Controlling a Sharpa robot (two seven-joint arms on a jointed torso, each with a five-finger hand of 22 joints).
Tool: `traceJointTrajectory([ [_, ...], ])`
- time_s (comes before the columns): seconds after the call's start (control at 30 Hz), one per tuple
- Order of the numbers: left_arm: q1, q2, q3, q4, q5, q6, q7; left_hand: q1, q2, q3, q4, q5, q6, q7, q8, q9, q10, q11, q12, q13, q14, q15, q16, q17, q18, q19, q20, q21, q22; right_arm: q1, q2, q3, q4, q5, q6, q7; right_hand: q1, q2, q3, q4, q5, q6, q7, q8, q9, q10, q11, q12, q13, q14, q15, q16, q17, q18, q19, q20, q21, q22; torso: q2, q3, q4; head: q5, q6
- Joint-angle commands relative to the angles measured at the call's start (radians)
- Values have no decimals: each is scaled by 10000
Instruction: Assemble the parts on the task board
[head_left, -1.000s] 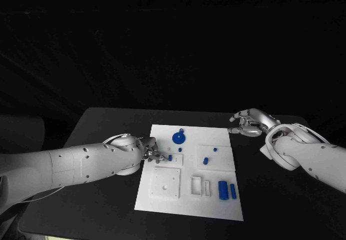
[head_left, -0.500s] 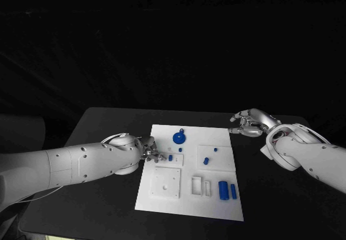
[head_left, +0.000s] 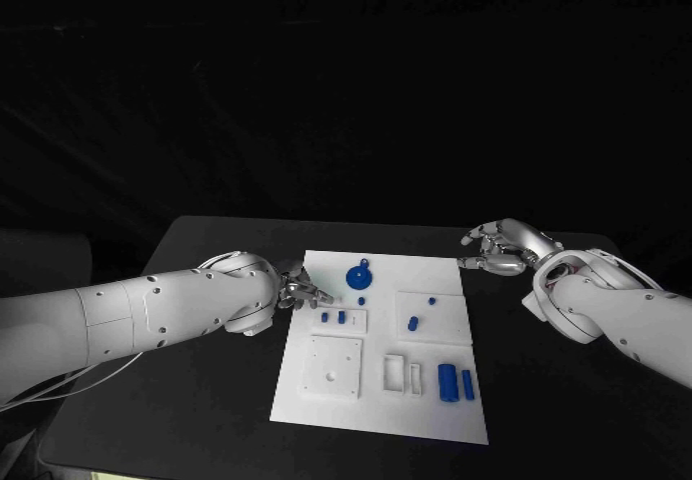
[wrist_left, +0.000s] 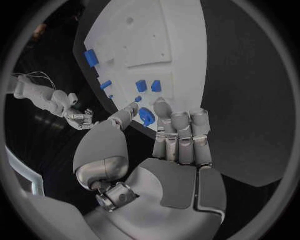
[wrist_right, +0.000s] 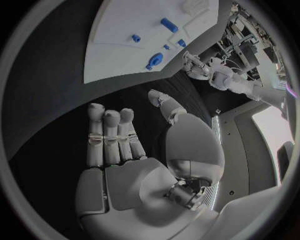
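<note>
Where the left arm reaches in over the black table (head_left: 216, 400), its left hand (head_left: 300, 291) hovers at the left edge of the white task board (head_left: 433, 410), fingers apart and holding nothing (the wrist view shows them spread near a round blue part (wrist_left: 147, 116)). Just beyond its fingertips, two small blue parts (head_left: 333, 317) sit side by side in a raised square on the board. The round blue part (head_left: 358, 274) lies near the board's far edge. A blue peg (head_left: 413, 322) stands in the square to the right, and two blue bars (head_left: 454, 382) lie near the right edge. The right hand (head_left: 499, 247) rests off the board's far right corner, fingers loosely curled, empty.
</note>
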Motion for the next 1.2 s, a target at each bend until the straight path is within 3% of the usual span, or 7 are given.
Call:
traceJointTrajectory([
  [0.03,3,-23,9,-2,949,8,27,-21,-67,-46,13,-45,-116,-8,1,-7,-113,-18,-66,-22,-58,23,-23,-5,-171,-79,-1139,-62,-19,-4,0,0,7,-32,88,61,-46,48,34,23,64,4,55,51,-11,-99,2,64,-14,-80,25,43,-13,678,-16,27,-53,10,8,-2,-1,2,4],
  [0.27,3,-106,8,38,949,41,40,332,500,76,-94,-42,-265,35,39,-10,-218,24,-144,-68,-43,59,9,14,-169,-62,-1153,-45,-14,-4,-10,0,14,-32,87,58,-43,54,37,24,68,5,55,52,-11,-99,2,65,-15,-79,25,45,-14,678,-15,27,-54,11,2,0,6,-10,2],
  [0.37,3,-137,7,87,937,-81,176,1080,1514,-49,-979,-6,-362,64,86,-42,-255,52,-183,-106,-77,82,7,22,-193,-144,-1141,-18,35,-4,-13,0,13,-32,71,58,-38,62,41,23,71,6,54,53,-11,-98,1,66,-16,-79,24,46,-15,678,-14,26,-54,11,0,1,7,-12,23],
  [0.5,4,-65,6,154,507,-780,929,1519,1980,-77,-1753,27,-579,196,19,-235,-590,208,-641,-395,-414,251,-484,-209,-330,-500,-1010,-365,-89,-4,-7,0,11,-32,74,62,-23,76,49,18,72,9,52,55,-10,-96,0,69,-17,-77,23,49,-17,678,-12,24,-54,12,-1,0,9,-25,60],
  [0.7,4,160,5,63,-477,-2457,2994,2977,1135,360,-2649,12,-1101,631,-129,-597,-1609,693,-2174,-1429,-1457,931,-1973,-861,-723,-1466,-485,-1483,-556,-4,-7,0,-12,-32,55,72,-11,88,56,14,70,14,51,59,-10,-93,-2,72,-18,-76,22,52,-19,678,-9,22,-54,14,6,3,-8,-67,131],
  [0.8,6,296,-8,2,-1033,-2929,3840,3746,834,350,-2704,21,-1218,790,-298,-893,-1664,1019,-3635,-2543,-1502,1303,-2786,-1147,-683,-1609,-111,-1925,-729,-4,0,0,-20,-32,49,77,-10,90,57,14,68,15,51,60,-10,-92,-2,73,-18,-75,22,53,-19,678,-7,22,-53,14,-1,10,-6,-98,172],
  [1.2,-4,1609,-163,-1109,-2945,-2770,5024,4488,884,151,-2761,-28,-1107,777,-575,-1278,-1668,1532,-6164,-4072,-1321,1566,-3350,-1004,-562,-1547,151,-2173,-649,-4,54,0,-78,-32,39,103,-6,94,58,12,64,20,49,63,-9,-89,-3,77,-19,-71,20,58,-22,678,-2,21,-52,17,10,0,-20,-176,284],
])
